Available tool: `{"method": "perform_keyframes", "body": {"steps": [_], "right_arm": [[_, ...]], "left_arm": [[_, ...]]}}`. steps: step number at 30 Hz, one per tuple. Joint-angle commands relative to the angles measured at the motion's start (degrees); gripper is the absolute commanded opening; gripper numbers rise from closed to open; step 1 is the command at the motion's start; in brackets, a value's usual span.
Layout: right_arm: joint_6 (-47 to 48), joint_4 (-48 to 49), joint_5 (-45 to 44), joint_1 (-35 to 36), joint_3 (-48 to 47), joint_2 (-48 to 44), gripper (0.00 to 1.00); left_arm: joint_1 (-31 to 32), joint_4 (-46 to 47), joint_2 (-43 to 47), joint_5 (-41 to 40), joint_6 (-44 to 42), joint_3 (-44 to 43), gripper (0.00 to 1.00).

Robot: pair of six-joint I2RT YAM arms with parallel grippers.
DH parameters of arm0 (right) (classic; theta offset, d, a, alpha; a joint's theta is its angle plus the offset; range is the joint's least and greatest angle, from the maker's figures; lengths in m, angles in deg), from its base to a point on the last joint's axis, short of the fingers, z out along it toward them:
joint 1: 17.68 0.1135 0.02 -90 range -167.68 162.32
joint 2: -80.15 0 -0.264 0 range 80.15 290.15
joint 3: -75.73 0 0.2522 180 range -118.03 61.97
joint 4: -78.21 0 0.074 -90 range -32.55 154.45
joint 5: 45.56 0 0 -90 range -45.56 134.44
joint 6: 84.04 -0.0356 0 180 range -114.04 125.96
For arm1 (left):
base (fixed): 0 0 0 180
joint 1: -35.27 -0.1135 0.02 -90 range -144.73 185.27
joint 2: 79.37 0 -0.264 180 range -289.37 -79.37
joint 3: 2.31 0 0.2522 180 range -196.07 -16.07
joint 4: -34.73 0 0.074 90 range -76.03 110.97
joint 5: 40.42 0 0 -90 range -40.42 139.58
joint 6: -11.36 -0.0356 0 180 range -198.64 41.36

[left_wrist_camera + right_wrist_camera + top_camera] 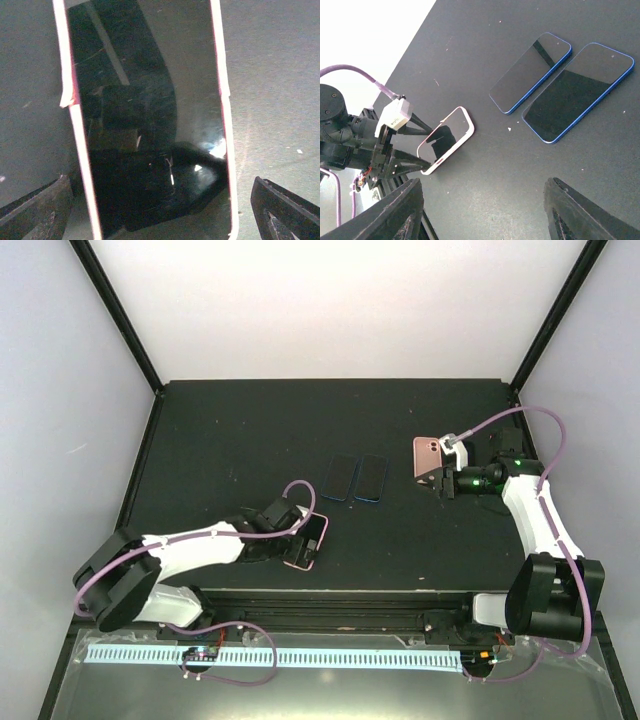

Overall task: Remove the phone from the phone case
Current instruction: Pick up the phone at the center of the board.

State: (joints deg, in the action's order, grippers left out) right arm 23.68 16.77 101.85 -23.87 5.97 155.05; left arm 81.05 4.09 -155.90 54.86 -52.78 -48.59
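A phone in a pale pink case [310, 540] lies screen up near the table's front edge; it fills the left wrist view [150, 100] and shows in the right wrist view [451, 131]. My left gripper [296, 537] is open, with one finger [42, 210] on each side of the phone's near end [427, 150]; there is a gap on the right side. My right gripper [440, 480] is open and empty [485, 210], raised above the table's right side and well away from the cased phone.
Two bare blue-edged phones [340, 478] [371, 478] lie side by side screen up at the table's middle, also in the right wrist view [530, 72] [577, 90]. The black table [230, 440] has a front edge near the left gripper.
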Motion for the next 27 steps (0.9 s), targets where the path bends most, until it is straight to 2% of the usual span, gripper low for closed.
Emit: {"method": "perform_keyframes", "body": {"steps": [1, 13, 22, 27], "right_arm": [[0.4, 0.0, 0.9, 0.0, -0.8, -0.9, 0.67], [0.5, -0.2, 0.3, 0.0, -0.9, -1.2, 0.67], [1.1, -0.8, 0.6, 0.0, -1.0, -1.9, 0.67], [1.3, -1.1, 1.0, 0.0, -1.1, -2.1, 0.67]], "left_arm": [[0.7, -7.1, -0.9, -7.4, 5.6, -4.2, 0.99], [2.9, -14.0, -10.8, -11.7, 5.9, -16.0, 0.99], [5.5, -17.5, -19.3, -13.9, 5.0, -20.2, 0.99], [5.6, -16.7, -21.7, -10.7, 4.5, -20.4, 0.98]]}}
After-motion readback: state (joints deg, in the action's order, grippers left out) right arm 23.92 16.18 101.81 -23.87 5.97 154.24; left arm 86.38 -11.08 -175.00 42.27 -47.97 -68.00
